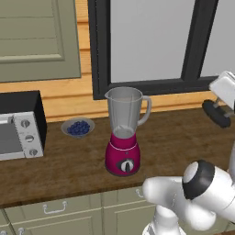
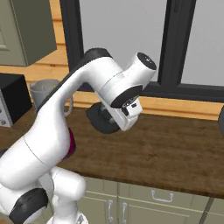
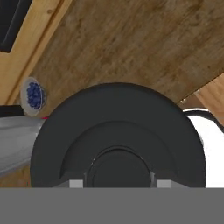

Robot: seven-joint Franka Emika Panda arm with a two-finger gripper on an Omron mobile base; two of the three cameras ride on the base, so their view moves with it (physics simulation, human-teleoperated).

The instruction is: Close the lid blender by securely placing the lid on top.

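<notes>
Hand view shows the gripper (image 3: 117, 183) apparently clamping the lid (image 3: 118, 135); left base view shows the blender (image 1: 124, 133) uncapped.

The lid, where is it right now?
The lid is in the pincer, lifted above the counter at the right of the left base view, to the right of the blender.

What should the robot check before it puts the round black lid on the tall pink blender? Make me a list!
1. Lid held: the round black disc lid sits in the shut gripper. Ok.
2. Lid off the wooden counter: it hangs lifted at the right in the left base view. Ok.
3. Clear grey jar mouth of the magenta-based blender free: nothing sits on it. Ok.
4. Blender upright: ok.
5. Lid over the jar: no, it is off to the blender's right. Not ok.
6. Grey bowl of blue berries out of the way: it sits left of the blender. Ok.
</notes>
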